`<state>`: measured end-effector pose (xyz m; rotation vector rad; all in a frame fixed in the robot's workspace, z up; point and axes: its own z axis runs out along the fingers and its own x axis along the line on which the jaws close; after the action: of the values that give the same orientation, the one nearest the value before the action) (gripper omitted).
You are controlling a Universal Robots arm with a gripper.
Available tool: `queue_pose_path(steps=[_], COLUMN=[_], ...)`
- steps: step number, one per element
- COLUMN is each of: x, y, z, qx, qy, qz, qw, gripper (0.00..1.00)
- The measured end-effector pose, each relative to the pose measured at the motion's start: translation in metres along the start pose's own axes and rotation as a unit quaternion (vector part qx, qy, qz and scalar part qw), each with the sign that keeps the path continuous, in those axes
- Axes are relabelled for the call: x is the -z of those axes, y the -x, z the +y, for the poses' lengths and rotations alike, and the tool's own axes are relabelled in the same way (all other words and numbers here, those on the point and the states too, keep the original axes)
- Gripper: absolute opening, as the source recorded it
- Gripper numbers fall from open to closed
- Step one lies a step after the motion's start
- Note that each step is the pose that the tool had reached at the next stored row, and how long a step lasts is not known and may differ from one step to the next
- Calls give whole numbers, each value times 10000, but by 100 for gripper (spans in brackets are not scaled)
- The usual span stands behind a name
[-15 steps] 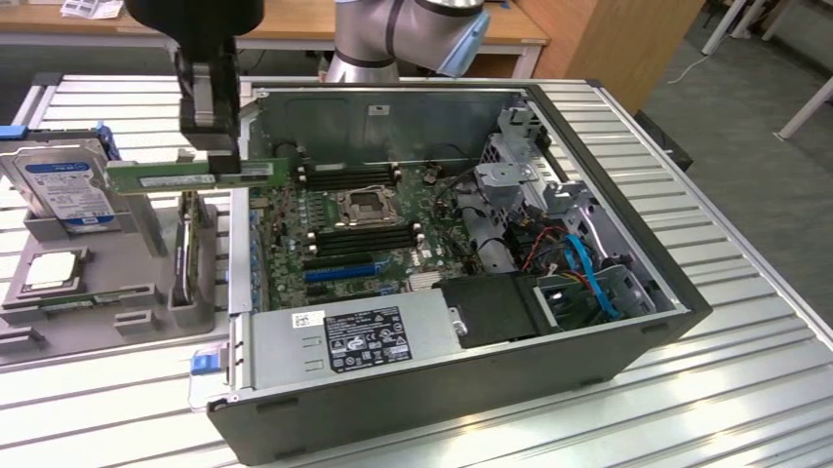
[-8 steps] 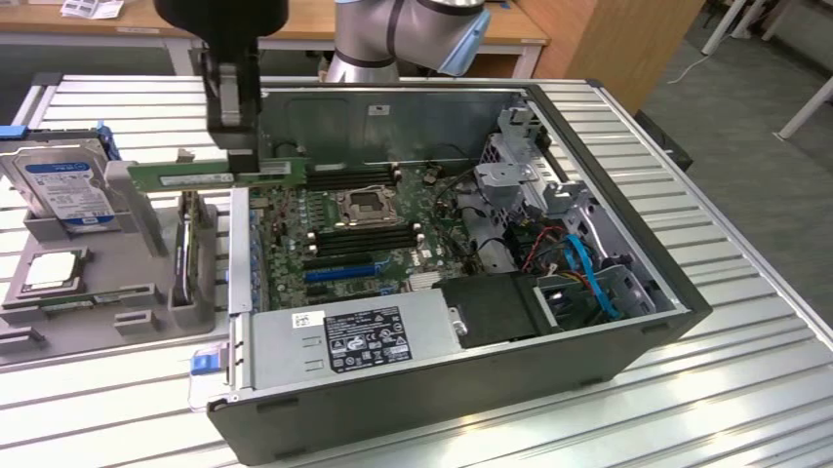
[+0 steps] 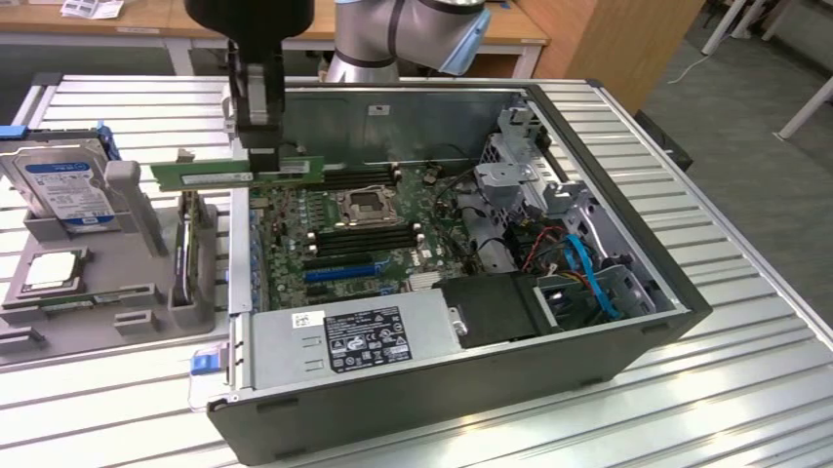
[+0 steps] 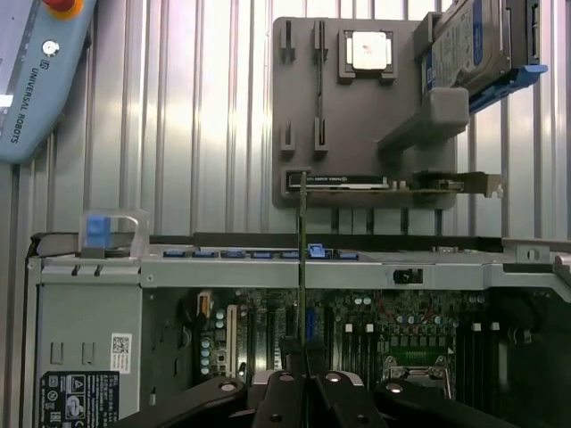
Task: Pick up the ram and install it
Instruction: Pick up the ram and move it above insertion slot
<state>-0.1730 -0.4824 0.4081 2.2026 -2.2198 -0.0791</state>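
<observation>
Plainly, our fingers (image 3: 265, 154) pinched the ram (image 3: 215, 176) by its top edge, holding it level above one wall of the computer case (image 3: 521, 390), long axis roughly parallel to the black slots (image 3: 354, 181) lying toward the exterior view's right.

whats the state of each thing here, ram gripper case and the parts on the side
ram, held level in the air, not seated in a slot
gripper, shut on the ram
computer case, open, motherboard exposed
hard drive, upright in the grey tray
cpu chip, lying flat in the tray
</observation>
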Motion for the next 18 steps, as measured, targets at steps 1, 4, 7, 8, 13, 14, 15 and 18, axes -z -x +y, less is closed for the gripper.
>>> queue_pose_path(steps=[1,4,7,8,13,14,15,18], x=[0,3,7,7,13,14,15,19], y=[0,1,1,1,2,3,3,3], z=[-17,-70,-135,-158,-292,-318,-343,-420], qx=[0,0,0,0,1,0,0,0], qy=[0,0,0,0,0,0,0,0], qz=[0,0,1,0,0,0,0,0], qw=[10000,10000,10000,10000,10000,10000,10000,10000], gripper=[11,11,11,11,11,11,11,11])
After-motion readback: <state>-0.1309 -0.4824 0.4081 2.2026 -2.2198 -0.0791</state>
